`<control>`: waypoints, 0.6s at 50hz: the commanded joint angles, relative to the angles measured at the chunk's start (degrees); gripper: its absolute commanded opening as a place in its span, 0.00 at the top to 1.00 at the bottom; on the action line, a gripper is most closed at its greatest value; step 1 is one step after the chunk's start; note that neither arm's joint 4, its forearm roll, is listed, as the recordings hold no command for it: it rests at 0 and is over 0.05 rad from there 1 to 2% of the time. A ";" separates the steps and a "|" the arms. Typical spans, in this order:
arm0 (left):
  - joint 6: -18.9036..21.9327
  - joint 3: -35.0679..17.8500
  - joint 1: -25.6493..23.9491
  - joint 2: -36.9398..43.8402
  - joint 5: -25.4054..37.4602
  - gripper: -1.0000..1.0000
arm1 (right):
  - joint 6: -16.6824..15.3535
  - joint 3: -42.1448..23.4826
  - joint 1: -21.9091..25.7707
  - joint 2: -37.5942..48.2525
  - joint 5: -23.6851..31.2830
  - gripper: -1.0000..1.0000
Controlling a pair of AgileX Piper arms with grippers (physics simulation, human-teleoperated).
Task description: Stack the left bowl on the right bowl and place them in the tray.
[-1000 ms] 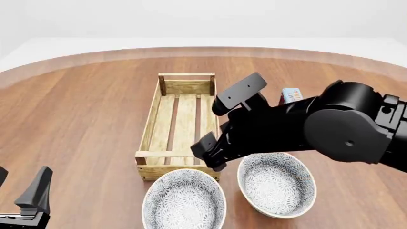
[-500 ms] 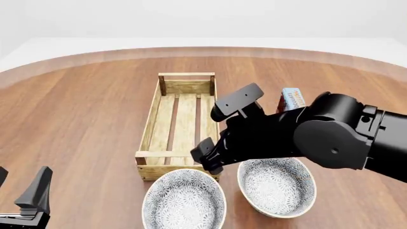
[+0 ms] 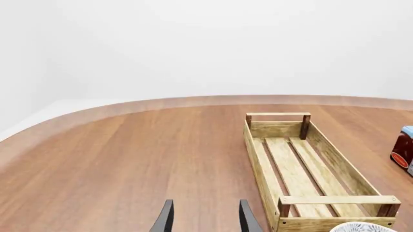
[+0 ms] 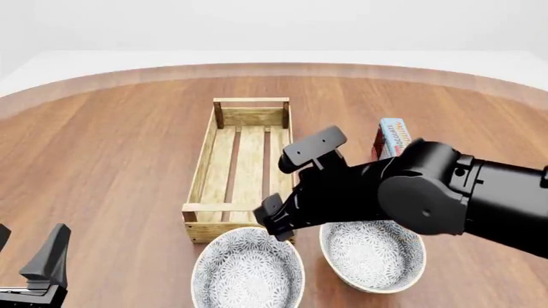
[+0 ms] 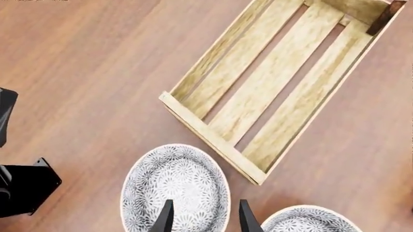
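A round wooden table [image 4: 111, 147] fills the scene, with a long light-wood tray [image 4: 242, 163] running from near to far at its middle, its slatted bottom bare. Just in front of the tray's near end sit two white bowls with a fine dark floral pattern: the left bowl [image 4: 248, 268] touches or almost touches the tray's near rail, and the right bowl [image 4: 373, 253] stands just beside it to the right, both upright on the table and not stacked. The right gripper [image 4: 294, 185] reaches in from the right on a bulky black arm and hangs over the tray's near right corner and the far rim of the left bowl; its jaws are spread apart and hold nothing. In the right wrist view, its two dark fingertips [image 5: 166, 218] frame the right edge of the left bowl from above. A small blue-and-red carton [image 4: 392, 136] stands upright to the right of the tray, partly behind the arm. The left gripper [image 4: 34, 266] sits low at the near left corner, well apart from the bowls, its jaws spread and empty.
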 commanded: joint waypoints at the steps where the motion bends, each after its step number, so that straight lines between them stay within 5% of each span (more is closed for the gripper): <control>1: 0.00 0.00 0.00 0.00 0.00 0.00 | 1.25 2.50 -1.17 -0.49 -1.64 0.00; 30: 0.00 0.00 0.00 0.00 0.00 0.00 | 2.13 3.14 -1.18 1.41 -3.57 0.00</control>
